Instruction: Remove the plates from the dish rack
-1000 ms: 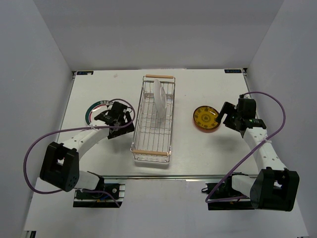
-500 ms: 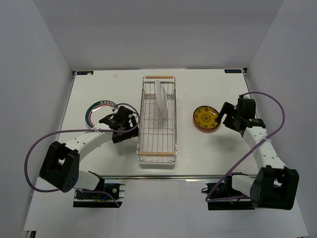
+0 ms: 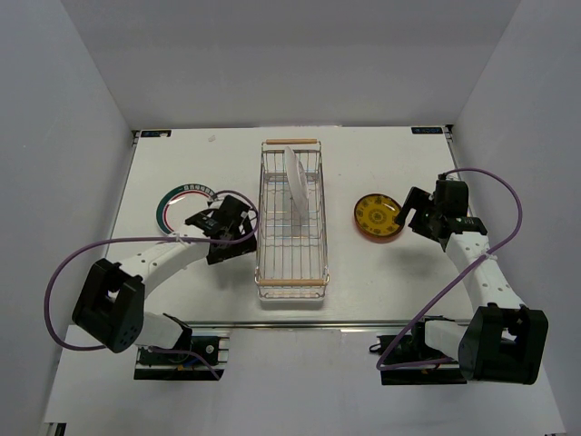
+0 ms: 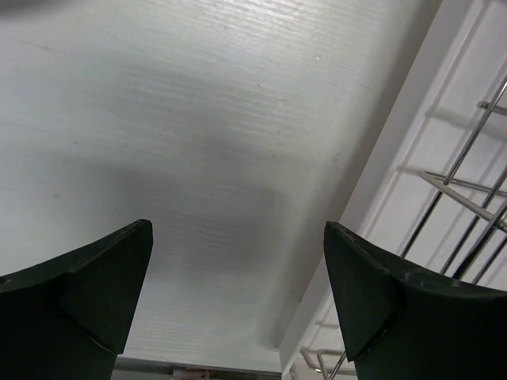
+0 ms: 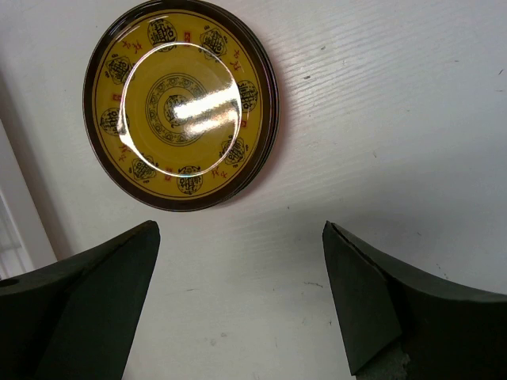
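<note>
Nearest the front edge of the table (image 3: 363, 272), both arms reach inward. The left gripper (image 3: 232, 227) hangs low, just beside the left wall of the dish rack (image 3: 290, 282). Its jaws are wide apart and hold nothing, and its wrist view shows bare tabletop between the fingers and rack wire at the right.

The right gripper (image 3: 419, 214) sits well off to the right, jaws likewise spread and empty. It is just beside a yellow patterned plate (image 5: 181, 103) lying flat on the table. Over on the left a green-rimmed white plate (image 3: 177, 204) also lies flat, partly hidden behind the arm there.

Between the two plates the rack runs lengthwise away from the arms. Toward its far end one white plate (image 3: 296, 186) stands on edge, leaning a little. I'd judge that plate stiff, glazed and slippery, fairly light, but breakable if it knocks the wires. Its upper rim looks the place to pinch, a finger on either face, then a straight lift upward.
</note>
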Available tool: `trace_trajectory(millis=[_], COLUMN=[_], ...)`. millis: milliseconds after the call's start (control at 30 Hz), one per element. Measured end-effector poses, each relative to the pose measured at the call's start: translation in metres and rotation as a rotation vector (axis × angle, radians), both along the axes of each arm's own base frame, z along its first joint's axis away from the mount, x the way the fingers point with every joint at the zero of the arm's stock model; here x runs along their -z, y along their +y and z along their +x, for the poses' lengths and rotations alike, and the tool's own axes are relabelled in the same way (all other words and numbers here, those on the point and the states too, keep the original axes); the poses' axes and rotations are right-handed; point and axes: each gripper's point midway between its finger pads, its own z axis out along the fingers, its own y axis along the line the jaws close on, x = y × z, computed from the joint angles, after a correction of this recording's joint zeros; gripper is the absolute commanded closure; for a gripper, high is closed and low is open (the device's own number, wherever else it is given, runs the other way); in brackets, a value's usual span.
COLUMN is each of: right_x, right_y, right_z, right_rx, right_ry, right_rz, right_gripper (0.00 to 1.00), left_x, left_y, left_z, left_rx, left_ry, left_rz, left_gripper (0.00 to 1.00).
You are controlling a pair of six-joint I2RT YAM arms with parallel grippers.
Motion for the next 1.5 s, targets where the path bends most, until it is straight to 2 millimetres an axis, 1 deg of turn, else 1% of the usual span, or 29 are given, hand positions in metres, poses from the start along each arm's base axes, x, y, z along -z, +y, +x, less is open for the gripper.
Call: trace_trajectory(millis=[67,133,200,233,333,433,500,533,567,600,633,667,733,767,833,867,933,1000,1033,1100,1133,1200,1233,1333,1500], right_x=[0.0,0.0,0.0,0.0,0.0,0.0,0.0,0.0,0.0,0.0,0.0,0.0,0.0,0.0,0.0,0.0,0.0,0.0,0.0,0.0,0.0,0.0,0.0,0.0,0.0], right_y=[0.0,0.0,0.0,0.0,0.0,0.0,0.0,0.0,0.0,0.0,0.0,0.0,0.0,0.0,0.0,0.0,0.0,0.0,0.0,0.0,0.0,0.0,0.0,0.0,0.0], right_z=[0.0,0.0,0.0,0.0,0.0,0.0,0.0,0.0,0.0,0.0,0.0,0.0,0.0,0.0,0.0,0.0,0.0,0.0,0.0,0.0,0.0,0.0,0.0,0.0,0.0], right_rx=[0.0,0.0,0.0,0.0,0.0,0.0,0.0,0.0,0.0,0.0,0.0,0.0,0.0,0.0,0.0,0.0,0.0,0.0,0.0,-0.001,-0.001,0.0,0.0,-0.001,-0.001], right_ry=[0.0,0.0,0.0,0.0,0.0,0.0,0.0,0.0,0.0,0.0,0.001,0.0,0.001,0.001,0.001,0.001,0.001,0.001,0.001,0.001,0.001,0.001,0.001,0.001,0.001], right_rz=[0.0,0.0,0.0,0.0,0.0,0.0,0.0,0.0,0.0,0.0,0.0,0.0,0.0,0.0,0.0,0.0,0.0,0.0,-0.001,-0.001,-0.001,-0.001,-0.001,-0.001,-0.001], right_gripper=[0.11,0.11,0.11,0.11,0.11,0.11,0.11,0.11,0.11,0.11,0.11,0.11,0.11,0.11,0.11,0.11,0.11,0.11,0.11,0.11,0.11,0.11,0.11,0.11,0.11], left_x=[-0.008,-0.024,-0.051,-0.067,-0.119,-0.17,-0.199,-0.211,-0.218,-0.23,-0.237,-0.241,-0.241,-0.238,-0.225,-0.218,-0.2,-0.187,-0.181,-0.174,-0.173,-0.174,-0.176,-0.184,-0.186], left_y=[0.007,0.015,0.022,0.024,0.023,0.006,-0.014,-0.026,-0.034,-0.051,-0.064,-0.074,-0.094,-0.102,-0.114,-0.118,-0.126,-0.131,-0.133,-0.136,-0.136,-0.139,-0.14,-0.144,-0.145], left_z=[0.003,0.01,0.023,0.031,0.054,0.07,0.077,0.08,0.082,0.086,0.09,0.094,0.102,0.106,0.113,0.117,0.122,0.125,0.126,0.129,0.13,0.133,0.134,0.14,0.146], left_rx=[-0.026,-0.063,-0.111,-0.13,-0.149,-0.071,0.026,0.081,0.116,0.188,0.238,0.278,0.35,0.375,0.409,0.42,0.436,0.445,0.448,0.45,0.45,0.447,0.447,0.442,0.428], left_ry=[-0.01,-0.03,-0.083,-0.12,-0.258,-0.395,-0.469,-0.497,-0.511,-0.535,-0.549,-0.556,-0.552,-0.544,-0.512,-0.494,-0.451,-0.419,-0.407,-0.394,-0.393,-0.404,-0.415,-0.447,-0.465], left_rz=[0.039,0.077,0.11,0.117,0.084,-0.01,-0.087,-0.125,-0.15,-0.197,-0.23,-0.255,-0.291,-0.302,-0.313,-0.315,-0.313,-0.314,-0.315,-0.316,-0.317,-0.327,-0.334,-0.355,-0.373], left_gripper=[0.02,0.02,0.02,0.02,0.02,0.02,0.02,0.02,0.02,0.02,0.02,0.02,0.02,0.02,0.02,0.03,0.09,0.13,0.17,0.2,0.24,0.27,0.28,0.36,0.4])
